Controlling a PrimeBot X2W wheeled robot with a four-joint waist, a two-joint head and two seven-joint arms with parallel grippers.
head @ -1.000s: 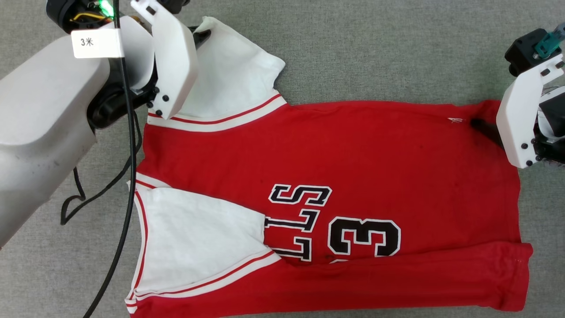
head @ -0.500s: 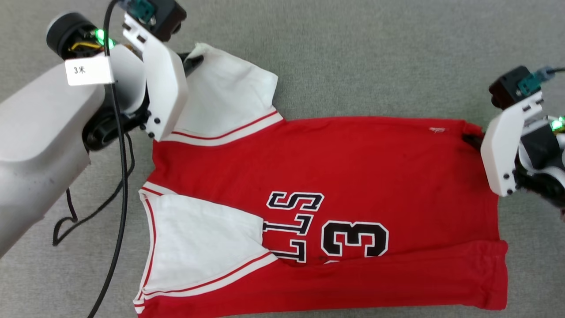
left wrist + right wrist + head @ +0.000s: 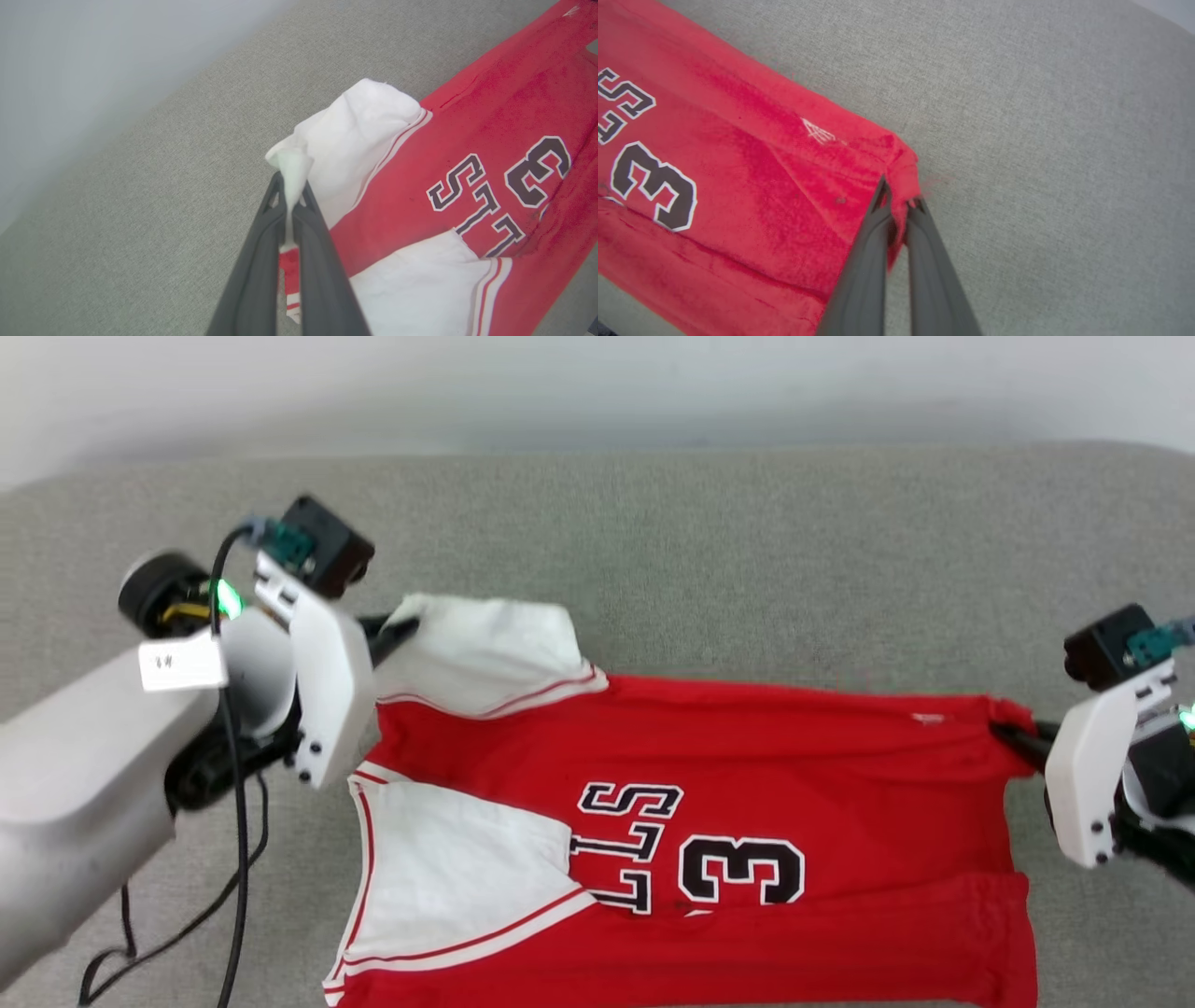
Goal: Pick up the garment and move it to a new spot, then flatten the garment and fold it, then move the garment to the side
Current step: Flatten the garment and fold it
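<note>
The garment [image 3: 747,775], a red jersey with white sleeves and black "3" and letters, lies sideways on a grey fabric surface, its near long side folded over. My left gripper [image 3: 403,627] is shut on the tip of the far white sleeve [image 3: 355,135], which stands lifted; white cloth is pinched between its fingers [image 3: 292,196]. At the opposite end my right gripper [image 3: 1013,735] is shut on the far red hem corner [image 3: 903,163], raising it slightly off the surface. The other white sleeve [image 3: 457,877] lies folded flat over the chest.
The grey fabric surface [image 3: 747,551] stretches beyond the garment to a pale wall [image 3: 597,383] at the back. A black cable [image 3: 233,821] hangs from my left arm and loops on the surface at the left.
Both arms have lifted the far edge of the garment and the right gripper has closed on the hem corner. The camera has tilted up, so the wall has come into sight.
</note>
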